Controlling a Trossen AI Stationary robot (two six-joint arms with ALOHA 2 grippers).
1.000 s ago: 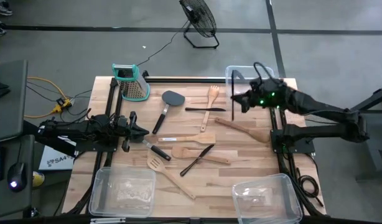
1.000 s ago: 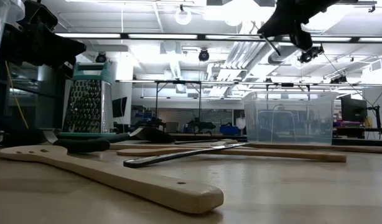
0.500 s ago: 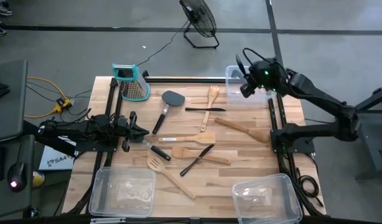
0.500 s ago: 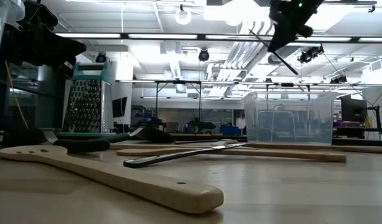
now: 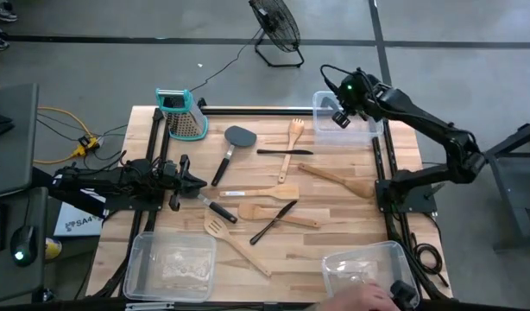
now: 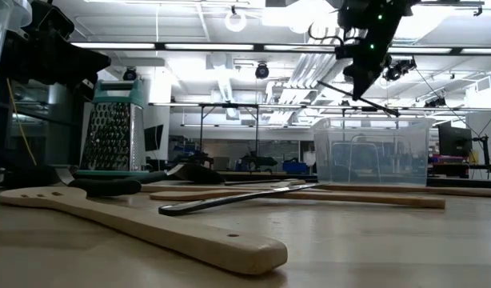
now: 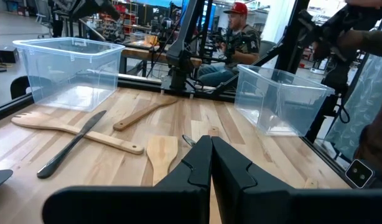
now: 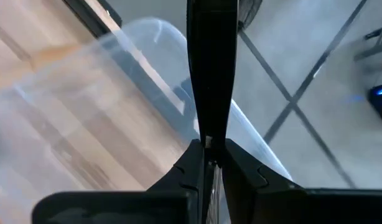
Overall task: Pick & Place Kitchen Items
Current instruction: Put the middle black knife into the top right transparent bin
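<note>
My right gripper (image 5: 340, 111) hangs high over the clear bin (image 5: 351, 121) at the table's far right corner, shut on a thin black tool (image 8: 209, 68). In the low view the tool (image 6: 364, 97) slants below the gripper (image 6: 361, 64), above the bin (image 6: 373, 152). My left gripper (image 5: 196, 182) is shut and empty, well above the table's left side. Several utensils lie flat on the table: a black turner (image 5: 235, 140), a wooden fork-spoon (image 5: 293, 136), wooden spatulas (image 5: 338, 180) (image 5: 258, 192), a slotted wooden turner (image 5: 235, 244) and a black knife (image 5: 274, 221). My right gripper pinches the thin black tool between its two fingers (image 8: 194, 163), partway along the tool (image 8: 209, 134). The tool sticks out on both sides of the fingers. It is lifted clear and slants above the bin's open top.
A metal grater with a teal top (image 5: 184, 117) stands at the far left. Clear bins stand at the near left (image 5: 170, 263) and near right (image 5: 369, 269). A person's hand (image 5: 370, 299) shows at the near right bin's edge. A person sits beyond the table (image 7: 237, 37).
My right gripper has gone toward the table's far edge, over the far right bin, and has turned, still holding the black tool. The tool has tipped from upright to a lower slant above the bin. A person's hand has come in at the near right bin.
</note>
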